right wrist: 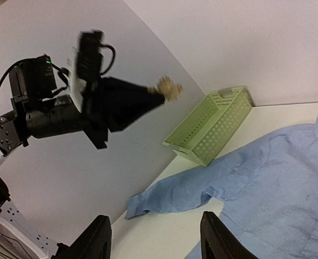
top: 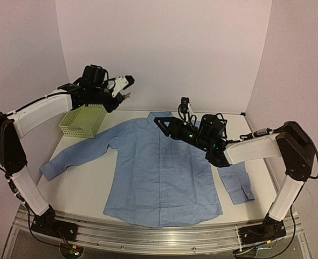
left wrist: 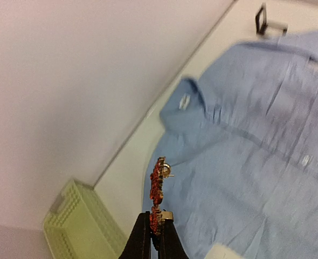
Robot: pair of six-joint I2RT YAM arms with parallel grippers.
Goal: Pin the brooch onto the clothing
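Observation:
The brooch [left wrist: 158, 190], a small orange-red ornament with a gold pin back, is clamped edge-on between my left gripper's [left wrist: 153, 229] shut fingertips. That left gripper [top: 124, 91] hangs high above the table's back left, over the basket. The clothing [top: 161, 172], a light blue shirt, lies flat and face up across the table, collar towards the back. My right gripper [top: 160, 122] hovers high over the collar area, open, with nothing between its fingers [right wrist: 97, 240]. In the right wrist view the brooch [right wrist: 170, 87] shows at the tip of the left gripper [right wrist: 158, 100].
A green mesh basket [top: 84, 121] stands at the back left beside the shirt's sleeve [top: 67, 157]. A small black-framed box [left wrist: 267, 19] sits by the back wall beyond the collar. The other sleeve [top: 235, 181] lies under the right arm.

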